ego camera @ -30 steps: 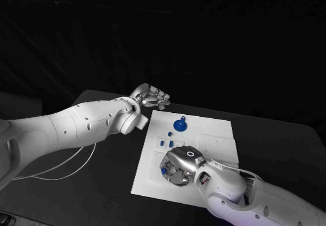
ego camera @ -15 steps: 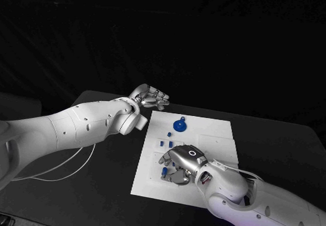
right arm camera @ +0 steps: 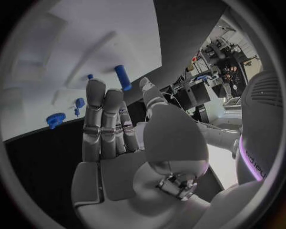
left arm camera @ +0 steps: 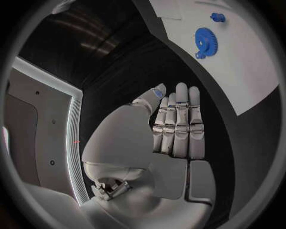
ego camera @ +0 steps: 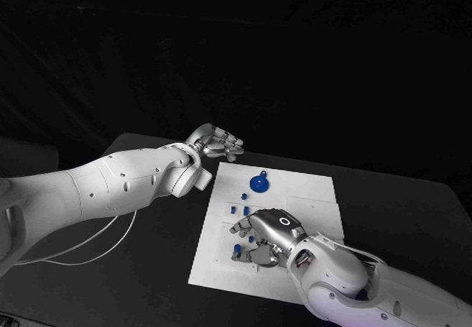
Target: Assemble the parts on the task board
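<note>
Hovering over the near half of the board, the right hand holds nothing; in its wrist view the fingers lie straight and close together, thumb set a little apart, with a blue peg standing upright on the board just past the fingertips. One white board lies on the black table. Blue parts that can be counted in the head view: a few small pieces near the board's middle, beside the right hand's fingertips, and one gear farther back. An exact count of the small pieces cannot be made. Farthest off, the left hand hangs just off the board's far left corner, fingers flat, side by side, empty.
</note>
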### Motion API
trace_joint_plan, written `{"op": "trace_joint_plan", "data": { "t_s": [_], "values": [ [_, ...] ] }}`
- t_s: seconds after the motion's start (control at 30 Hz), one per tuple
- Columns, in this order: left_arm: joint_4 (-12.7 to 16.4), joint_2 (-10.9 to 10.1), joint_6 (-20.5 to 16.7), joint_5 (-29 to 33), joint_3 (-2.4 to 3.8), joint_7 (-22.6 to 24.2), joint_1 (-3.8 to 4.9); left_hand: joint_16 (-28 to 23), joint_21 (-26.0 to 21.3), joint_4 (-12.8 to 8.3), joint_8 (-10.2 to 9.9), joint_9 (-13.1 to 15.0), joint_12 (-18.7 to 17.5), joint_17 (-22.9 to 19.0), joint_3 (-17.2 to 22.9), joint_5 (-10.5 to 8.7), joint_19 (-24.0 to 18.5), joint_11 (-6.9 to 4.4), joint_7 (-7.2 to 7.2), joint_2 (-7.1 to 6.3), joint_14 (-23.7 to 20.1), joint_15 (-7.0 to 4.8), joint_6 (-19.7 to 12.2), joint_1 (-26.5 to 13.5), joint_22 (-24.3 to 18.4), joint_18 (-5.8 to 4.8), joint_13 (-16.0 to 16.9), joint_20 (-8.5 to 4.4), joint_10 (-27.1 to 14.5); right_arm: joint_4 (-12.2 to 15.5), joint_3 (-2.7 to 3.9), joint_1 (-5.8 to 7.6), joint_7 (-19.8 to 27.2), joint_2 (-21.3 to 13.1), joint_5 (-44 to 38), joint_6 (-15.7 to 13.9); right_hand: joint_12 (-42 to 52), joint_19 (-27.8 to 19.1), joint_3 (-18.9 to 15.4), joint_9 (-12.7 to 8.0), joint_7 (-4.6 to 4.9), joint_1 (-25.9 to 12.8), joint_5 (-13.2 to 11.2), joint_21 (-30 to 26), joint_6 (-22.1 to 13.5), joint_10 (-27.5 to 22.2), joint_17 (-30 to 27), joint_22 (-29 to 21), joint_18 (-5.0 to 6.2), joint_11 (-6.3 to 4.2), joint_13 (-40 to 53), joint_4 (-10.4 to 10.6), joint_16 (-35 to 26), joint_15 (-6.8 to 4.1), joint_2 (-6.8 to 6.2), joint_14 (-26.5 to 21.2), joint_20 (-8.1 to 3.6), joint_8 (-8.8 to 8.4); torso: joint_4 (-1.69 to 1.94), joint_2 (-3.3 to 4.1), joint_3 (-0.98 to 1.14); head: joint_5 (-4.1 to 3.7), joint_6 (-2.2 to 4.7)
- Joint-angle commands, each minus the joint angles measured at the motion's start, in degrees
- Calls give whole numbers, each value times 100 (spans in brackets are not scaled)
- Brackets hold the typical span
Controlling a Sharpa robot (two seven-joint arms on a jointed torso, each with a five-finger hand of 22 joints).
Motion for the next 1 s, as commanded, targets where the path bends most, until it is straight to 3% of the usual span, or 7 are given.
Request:
{"op": "trace_joint_plan", "data": {
  "t_s": [0.03,0.3,0.5,0.67,0.73,0.87,1.0],
  "values": [
    [5,-6,56,28,5,39,-16,-14,-11,15,-15,3,26,9,-6,-26,25,-11,6,53,-2,18,-30,13,5,-56,2,5,-33,88,122,4,219,-95,549,-480,-30,226,141,-8,80,-41,28,100,59,197,-11,22,69,-22,-13,28,2,-14,79,57,-28,-20,-1,-1,1,-15,23],
    [0,-44,38,85,5,80,-17,-7,-12,22,-14,3,28,12,-9,-26,33,-15,5,52,9,15,-29,4,-1,-55,2,5,-23,170,650,58,347,-539,2077,-448,-347,224,728,4,196,-200,116,320,248,886,-5,54,-52,-105,0,31,28,-63,90,62,-80,-14,-10,-12,-3,-52,54],
    [1,-92,32,157,4,123,-26,-7,-12,22,-14,3,28,12,-9,-26,33,-15,5,52,9,15,-29,4,-1,-55,2,5,-23,10,843,191,359,-890,2989,-110,-89,229,738,95,55,-264,153,484,573,1589,15,142,-189,-345,197,-31,28,-205,139,68,-206,14,-12,-18,-2,-94,71],
    [15,-142,22,201,4,156,-30,-4,-14,26,-14,3,28,14,-13,-31,35,-18,4,47,13,14,-31,-3,-10,-56,2,5,-14,-161,930,249,214,-1160,3544,194,950,237,249,414,-60,-324,265,593,771,1725,56,202,-333,-517,1504,-74,24,-329,275,94,-352,3,-21,-38,0,-189,62],
    [23,-161,18,210,4,166,-31,-4,-14,26,-14,3,28,14,-13,-31,35,-18,4,47,13,14,-31,-3,-10,-56,2,5,-14,-199,946,259,85,-1273,3680,346,2611,242,-44,948,-125,-354,338,931,794,894,183,407,-384,-558,3596,-8,156,-352,410,88,-391,10,-22,-44,0,-220,55],
    [43,-196,13,223,3,178,-33,0,-17,36,-15,2,26,17,-16,-32,41,-21,1,40,16,13,-30,-12,-32,-58,2,5,-9,-216,965,271,-303,-1500,3796,709,4014,276,-27,2062,-255,-511,368,1430,902,1049,399,727,-400,-640,5296,344,438,-405,325,84,-425,99,-20,-42,-2,-308,61],
    [64,-226,7,228,3,187,-36,0,-17,36,-15,2,26,17,-16,-32,41,-21,1,40,16,13,-30,-12,-32,-58,2,5,-9,-173,972,274,-866,-1684,3814,1219,4629,270,56,3507,-340,-594,379,1617,731,1134,692,877,-402,-669,6164,718,725,-408,209,9,-430,221,-34,-48,-8,-344,35]
  ]
}}
